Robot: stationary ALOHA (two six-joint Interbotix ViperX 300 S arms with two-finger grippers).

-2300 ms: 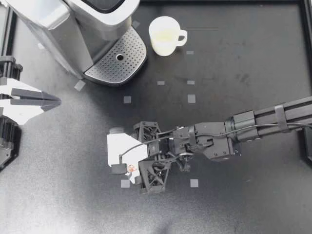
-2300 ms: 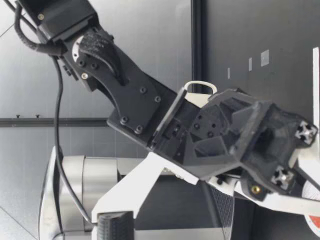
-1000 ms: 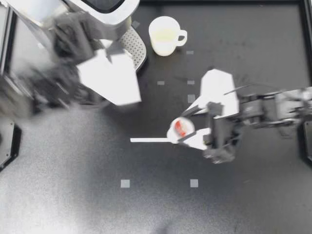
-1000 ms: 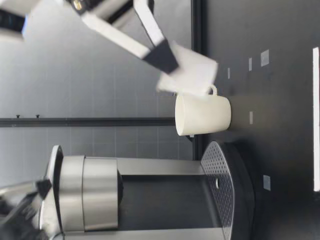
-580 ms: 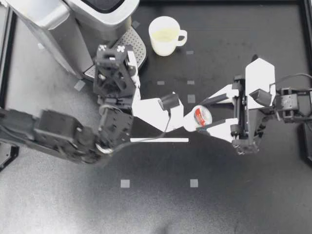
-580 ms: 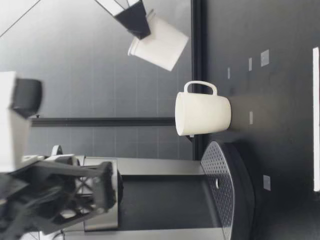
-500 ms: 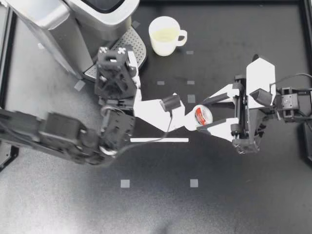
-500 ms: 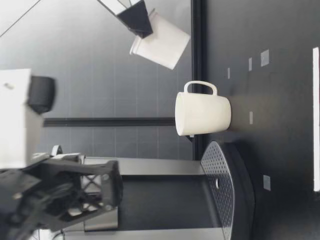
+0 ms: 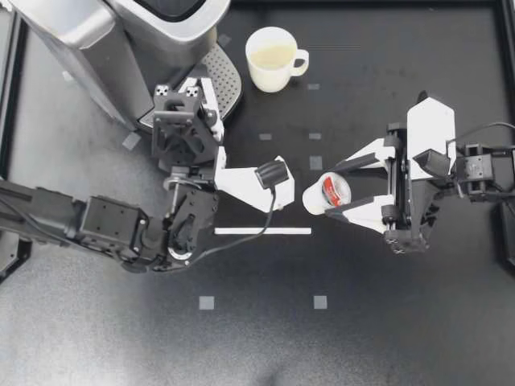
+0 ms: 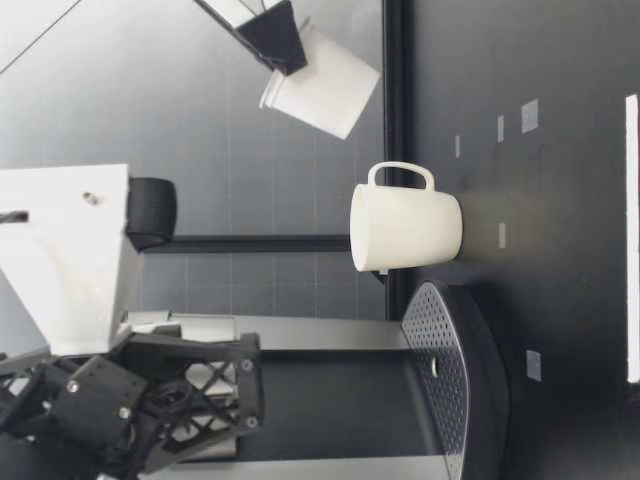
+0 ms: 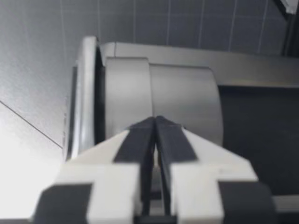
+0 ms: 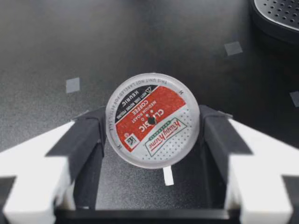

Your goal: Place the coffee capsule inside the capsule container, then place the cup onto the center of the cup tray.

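Now right gripper (image 9: pixel 328 191) clamped on coffee capsule (image 9: pixel 334 190), raised over mid-table. Left gripper (image 9: pixel 276 178) near coffee machine, fingers pressed together. Farther back, cup (image 9: pixel 272 58) upright on table, beside cup tray (image 9: pixel 193 100) of coffee machine (image 9: pixel 105 32).

You have bright, even light from overhead; it washes the black counter (image 9: pixel 241 354) to a grey sheen and glints off the coffee machine (image 9: pixel 88 40). The left hand (image 9: pixel 273 177) is crisp from above, but in its wrist view its fingers (image 11: pixel 138 149) look soft and a pale patch burns out beside them. The lid of the coffee capsule (image 12: pixel 152 120) reads sharp.
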